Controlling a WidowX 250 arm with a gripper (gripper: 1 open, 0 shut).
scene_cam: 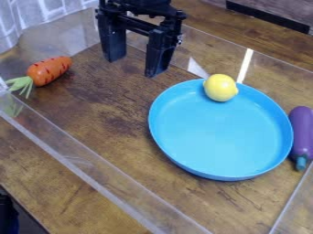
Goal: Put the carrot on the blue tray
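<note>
The carrot (49, 70), short and orange with dark grooves and a pale green top, lies on the wooden table at the far left. The blue tray (226, 137), a wide round dish with a raised rim, sits right of center. My gripper (134, 57) hangs at the top center, black, its two fingers spread apart with nothing between them. It stands to the right of the carrot and up-left of the tray, touching neither.
A yellow round fruit (221, 87) rests inside the tray near its far rim. A purple eggplant (301, 134) lies just outside the tray's right edge. Clear low walls (86, 160) border the table surface at the front and left.
</note>
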